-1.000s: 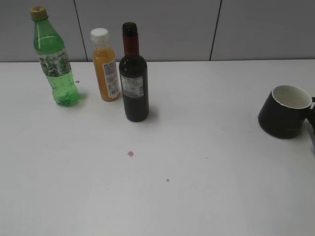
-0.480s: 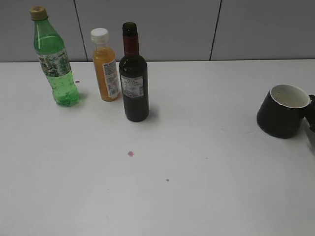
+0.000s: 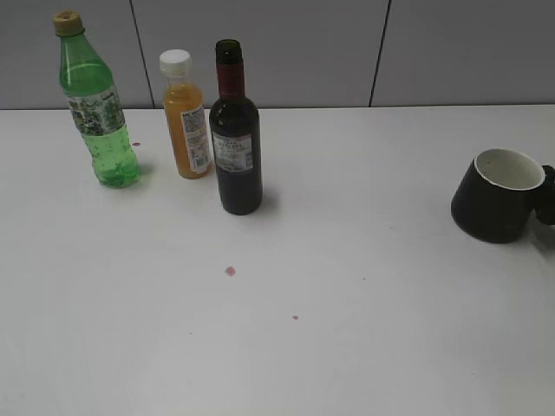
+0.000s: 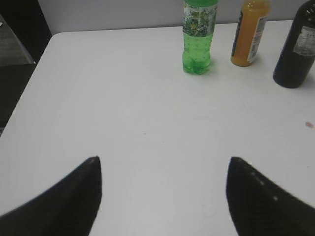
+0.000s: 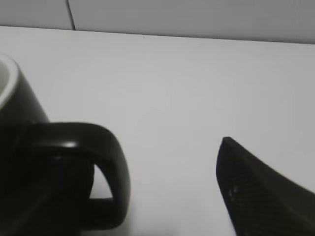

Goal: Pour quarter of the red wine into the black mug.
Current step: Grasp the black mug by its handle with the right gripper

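Right gripper [image 5: 162, 196]: jaws stand wide. One dark finger shows at lower right of the wrist view; the other side is lost behind the black mug [image 5: 29, 162], whose handle loop sits between the jaws. Whether a finger presses the handle or mug wall, cannot tell; no firm clamp is visible. In the exterior view the mug [image 3: 496, 206] sits at the far right of the white table [image 3: 364, 347], upright, its white inside facing up, with only a dark sliver of the arm at the frame edge.

Left gripper [image 4: 165, 196]: jaws wide, nothing between them, hovering over bare table well short of the bottles.

The red wine [image 3: 236, 139] stands upright left of centre, neck open, well apart from the mug. An orange juice bottle [image 3: 186, 117] stands just beside it, a green bottle [image 3: 95, 108] further left. Small reddish spots [image 3: 230, 270] mark the table in front.

Step in hand, by my reading: the right arm is dealing with the mug, about to grip it for the pour. Pouring has not begun.

Next: the right jaws need to close on the mug's handle and hold it; then the left arm must reach the wine without knocking the juice.
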Robot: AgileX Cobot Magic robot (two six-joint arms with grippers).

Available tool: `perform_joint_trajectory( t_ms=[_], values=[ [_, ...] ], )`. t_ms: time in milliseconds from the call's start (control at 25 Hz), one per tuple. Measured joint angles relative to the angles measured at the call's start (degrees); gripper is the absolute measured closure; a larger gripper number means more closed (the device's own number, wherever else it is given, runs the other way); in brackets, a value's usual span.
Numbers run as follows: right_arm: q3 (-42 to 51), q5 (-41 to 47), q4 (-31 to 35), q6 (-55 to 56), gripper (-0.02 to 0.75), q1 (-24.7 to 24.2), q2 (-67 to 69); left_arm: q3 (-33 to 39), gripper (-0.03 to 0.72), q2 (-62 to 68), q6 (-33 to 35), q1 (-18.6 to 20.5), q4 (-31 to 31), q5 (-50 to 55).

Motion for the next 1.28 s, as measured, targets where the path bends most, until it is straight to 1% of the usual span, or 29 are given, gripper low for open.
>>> perform_joint_trajectory(
  t_ms=[160, 280, 360, 400, 440, 520, 600, 640, 1000, 1280],
  values=[
    [-2.4, 0.1, -1.8, 0.1, 0.179, 1.0, 0.2, 0.0, 0.101, 0.0, 0.0, 0.0, 0.0, 0.0],
    [-3.2, 0.1, -2.8, 0.1, 0.242, 2.0, 0.2, 0.0, 0.101, 0.0, 0.0, 0.0, 0.0, 0.0],
    [-3.4, 0.1, -3.5, 0.1, 0.305, 2.4, 0.2, 0.0, 0.101, 0.0, 0.0, 0.0, 0.0, 0.0],
    [-3.4, 0.1, -3.8, 0.1, 0.339, 2.5, 0.2, 0.0, 0.101, 0.0, 0.0, 0.0, 0.0, 0.0],
    [-3.4, 0.1, -4.2, 0.1, 0.391, 2.5, 0.2, 0.0, 0.101, 0.0, 0.0, 0.0, 0.0, 0.0],
    [-3.4, 0.1, -4.8, 0.1, 0.512, 2.5, 0.2, 0.0, 0.101, 0.0, 0.0, 0.0, 0.0, 0.0],
    [-3.4, 0.1, -5.1, 0.1, 0.661, 2.5, 0.2, 0.0, 0.101, 0.0, 0.0, 0.0, 0.0, 0.0],
    [-3.4, 0.4, -5.1, 0.0, 0.699, 2.5, 0.2, 0.0, 0.101, 0.0, 0.0, 0.0, 0.0, 0.0],
    [-3.5, 0.5, -5.9, 0.6, 0.706, 2.5, 0.2, 0.0, 0.101, 0.0, 0.0, 0.0, 0.0, 0.0],
    [-3.5, 3.0, -10.8, 5.8, 0.706, 2.5, -2.7, 0.0, 0.101, 0.0, 0.0, 0.0, 0.0, 0.0]
  ],
)
